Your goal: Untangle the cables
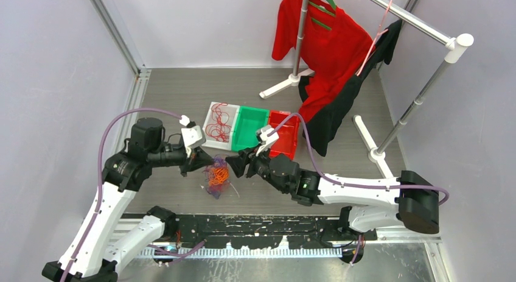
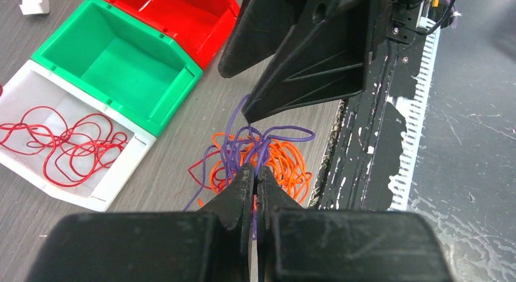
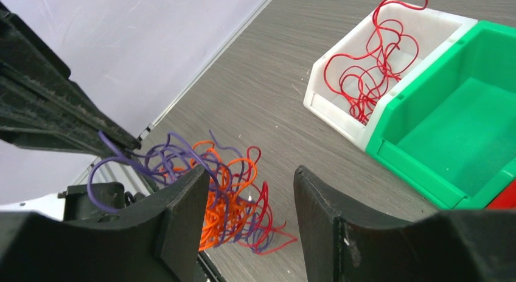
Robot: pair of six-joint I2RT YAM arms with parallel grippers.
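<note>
Left wrist shows our left gripper clamped on the cables, right gripper parted; if we tug now, loops may cinch tighter.

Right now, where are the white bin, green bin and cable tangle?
white bin (image 2: 125, 171): left wrist view, side wall
green bin (image 2: 122, 69): left wrist view, inner floor
cable tangle (image 1: 218, 174): top external view, orange middle

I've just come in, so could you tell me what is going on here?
Two robot arms are working on a tangle of red, orange and purple cables on the table. The left gripper is shut on purple strands of it, while the right gripper faces it with jaws open, holding nothing. A red cable already lies in the white bin; the green bin beside it is empty.
</note>
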